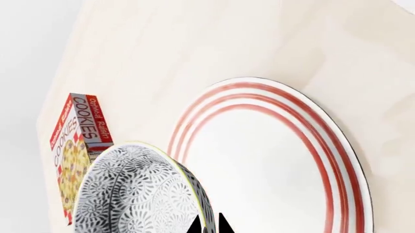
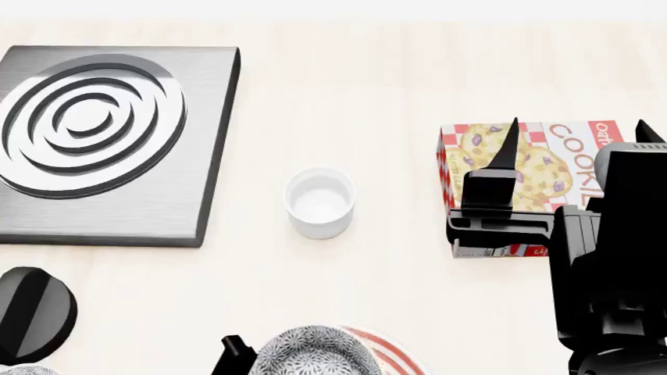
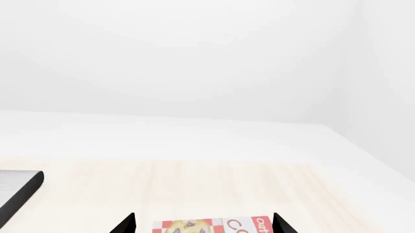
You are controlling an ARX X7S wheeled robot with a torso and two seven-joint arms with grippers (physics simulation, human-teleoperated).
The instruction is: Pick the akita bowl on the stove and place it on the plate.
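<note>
The left claw (image 1: 209, 224), two black pointed tips, pinches the rim of the akita bowl (image 1: 136, 194), a round vessel with dense grey-black floral speckle, held at the lower left of the left wrist frame beside the plate (image 1: 272, 160), glossy white with thin red rings. The right claw (image 3: 204, 223) stands spread above a cookie box (image 2: 521, 168) printed "COOKIES" at right of the head frame. The brushed dark grey stove (image 2: 109, 129), with concentric ring burner, lies upper left on the pale wood-grain surface (image 2: 344, 86); a plain white cup (image 2: 320, 201) sits at centre.
</note>
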